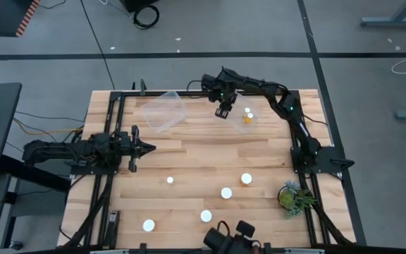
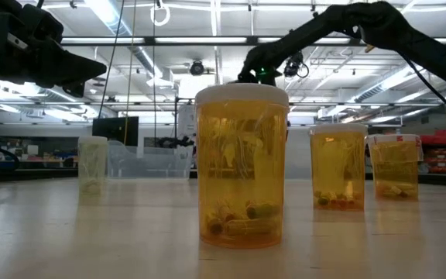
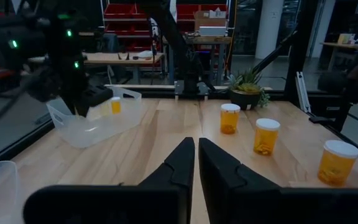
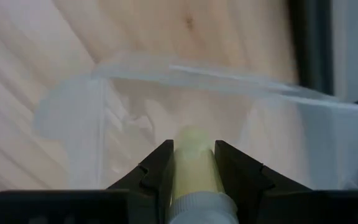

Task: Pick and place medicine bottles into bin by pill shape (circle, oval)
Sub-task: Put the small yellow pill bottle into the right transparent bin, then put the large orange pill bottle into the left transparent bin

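My right gripper (image 1: 223, 109) (image 4: 191, 152) is shut on a pale amber medicine bottle (image 4: 191, 158) above a clear bin (image 1: 242, 118) at the table's far side. Another bottle (image 1: 248, 116) (image 3: 115, 106) lies in that bin. Several white-capped bottles stand upright on the near half of the table, among them three (image 1: 247, 178) (image 1: 226, 192) (image 1: 206, 216) near the middle. My left gripper (image 1: 146, 148) (image 3: 196, 149) is shut and empty, over the table's left side. My right gripper pinches the bottle's amber body (image 4: 191, 168) between its two fingers (image 4: 161, 168). The bottle lies along the fingers, with its white cap (image 4: 199, 205) toward the wrist and its bottom end past the fingertips. The fingers point down from above. The bottle is lifted clear over the bin.
A second clear bin (image 1: 164, 109) lies tilted at the far left of the table. A green plant (image 1: 293, 197) stands at the right edge. More bottles (image 1: 170, 180) (image 1: 148, 225) stand at the near left. Bare wood lies between my left gripper and the bins.
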You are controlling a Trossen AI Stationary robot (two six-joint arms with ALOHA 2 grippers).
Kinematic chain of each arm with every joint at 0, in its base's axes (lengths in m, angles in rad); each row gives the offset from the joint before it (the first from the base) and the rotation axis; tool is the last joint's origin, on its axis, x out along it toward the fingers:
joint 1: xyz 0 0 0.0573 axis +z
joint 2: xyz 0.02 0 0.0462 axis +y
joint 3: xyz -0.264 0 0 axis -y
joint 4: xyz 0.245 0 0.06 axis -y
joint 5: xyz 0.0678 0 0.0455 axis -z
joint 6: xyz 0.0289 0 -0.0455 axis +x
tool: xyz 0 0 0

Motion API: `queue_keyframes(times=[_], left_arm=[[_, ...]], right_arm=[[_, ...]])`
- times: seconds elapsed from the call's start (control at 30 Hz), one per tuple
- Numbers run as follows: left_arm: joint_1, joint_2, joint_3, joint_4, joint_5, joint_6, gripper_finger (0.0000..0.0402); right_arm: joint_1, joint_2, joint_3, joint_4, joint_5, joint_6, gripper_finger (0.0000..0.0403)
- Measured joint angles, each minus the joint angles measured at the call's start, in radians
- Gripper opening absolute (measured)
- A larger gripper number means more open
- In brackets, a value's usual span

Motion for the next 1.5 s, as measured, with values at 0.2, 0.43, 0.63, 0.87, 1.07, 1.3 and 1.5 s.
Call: queue_keyframes(times=[0.2, 0.43, 0.63, 0.87, 1.07, 1.3, 1.5], left_arm=[[0.0, 0.0, 0.0, 0.0, 0.0, 0.0, 0.0034], [0.0, 0.0, 0.0, 0.0, 0.0, 0.0, 0.0026], [0.0, 0.0, 0.0, 0.0, 0.0, 0.0, 0.0033], [0.0, 0.0, 0.0, 0.0, 0.0, 0.0, 0.0032], [0.0, 0.0, 0.0, 0.0, 0.0, 0.0, 0.0026], [0.0, 0.0, 0.0, 0.0, 0.0, 0.0, 0.0036], [0.0, 0.0, 0.0, 0.0, 0.0, 0.0, 0.003]], right_arm=[[-0.015, 0.001, -0.07, 0.035, -0.04, -0.002, 0.012], [-0.036, 0.001, -0.078, 0.083, -0.04, 0.008, 0.012], [-0.045, 0.001, -0.078, 0.082, -0.033, 0.044, 0.014], [-0.045, 0.001, -0.071, 0.042, 0.006, 0.052, 0.0186], [-0.042, 0.0, -0.029, 0.009, 0.024, 0.053, 0.02], [-0.027, 0.0, 0.029, -0.036, 0.025, 0.055, 0.02], [0.0, 0.001, 0.121, -0.098, 0.054, 0.053, 0.0201]])
